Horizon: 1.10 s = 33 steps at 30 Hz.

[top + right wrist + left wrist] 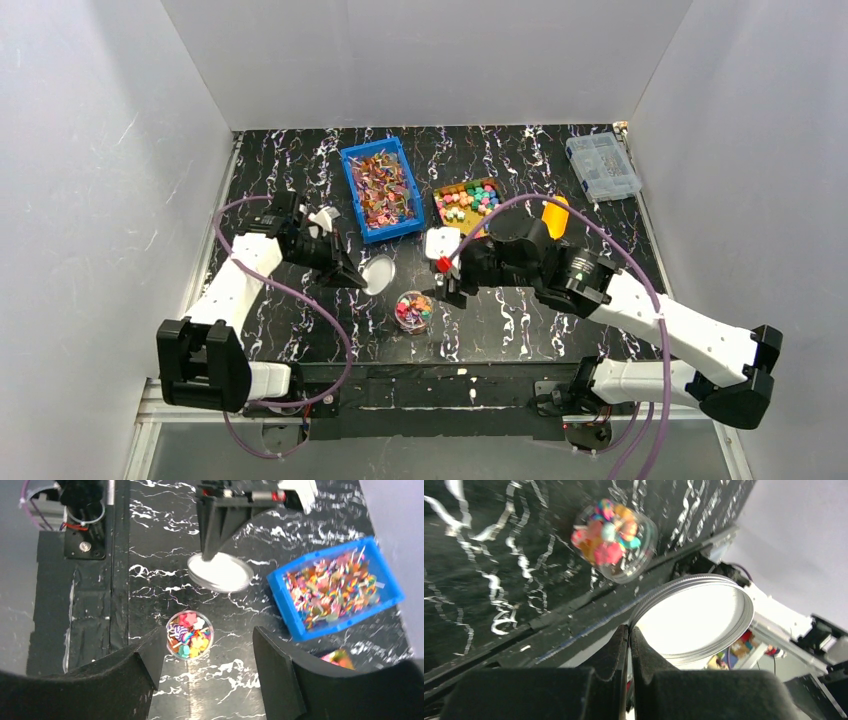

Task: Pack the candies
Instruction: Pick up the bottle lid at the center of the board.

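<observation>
Though the left fingers (646,652) crowd the bottom of the left wrist view, they are plainly pressed together, clamped on the rim of a round metal lid (694,615). The candies (467,202) partly fill a tray (440,192) at upper centre of the top view. In the right wrist view, only a corner of it shows at lower right, behind a finger. More candies sit in a clear jar (190,635) on the worktop (300,520), seen between the right fingers (142,667), which stand wide apart. Their height above it is unclear.
</observation>
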Tool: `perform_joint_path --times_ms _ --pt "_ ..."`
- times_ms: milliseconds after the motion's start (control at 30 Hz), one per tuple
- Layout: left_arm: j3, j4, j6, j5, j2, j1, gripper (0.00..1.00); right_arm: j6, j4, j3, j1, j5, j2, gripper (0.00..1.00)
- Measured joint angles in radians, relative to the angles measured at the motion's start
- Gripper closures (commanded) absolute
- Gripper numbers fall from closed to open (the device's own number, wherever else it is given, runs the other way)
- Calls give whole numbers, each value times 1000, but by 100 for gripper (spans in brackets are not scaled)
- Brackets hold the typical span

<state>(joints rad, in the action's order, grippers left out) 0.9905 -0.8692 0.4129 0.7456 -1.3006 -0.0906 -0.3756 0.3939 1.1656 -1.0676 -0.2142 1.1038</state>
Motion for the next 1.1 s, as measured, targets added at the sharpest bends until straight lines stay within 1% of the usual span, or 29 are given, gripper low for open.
perform_joint_path --times_ms 167,367,600,700,900,1100 --pt "0 -3 11 83 5 -109 100 -167 42 5 -47 -52 -31 28" --pt "-2 8 31 166 5 -196 100 -339 155 58 -103 -93 -31 34" --pt "-49 31 49 234 5 -290 100 -506 266 104 -237 -93 -30 42" --pt "-65 32 56 256 5 -328 100 -547 301 116 -283 -75 -24 44" --pt "-72 35 66 306 5 -399 100 -640 376 143 -430 27 32 45" --pt "-81 35 74 340 15 -433 100 -710 427 143 -509 116 71 46"
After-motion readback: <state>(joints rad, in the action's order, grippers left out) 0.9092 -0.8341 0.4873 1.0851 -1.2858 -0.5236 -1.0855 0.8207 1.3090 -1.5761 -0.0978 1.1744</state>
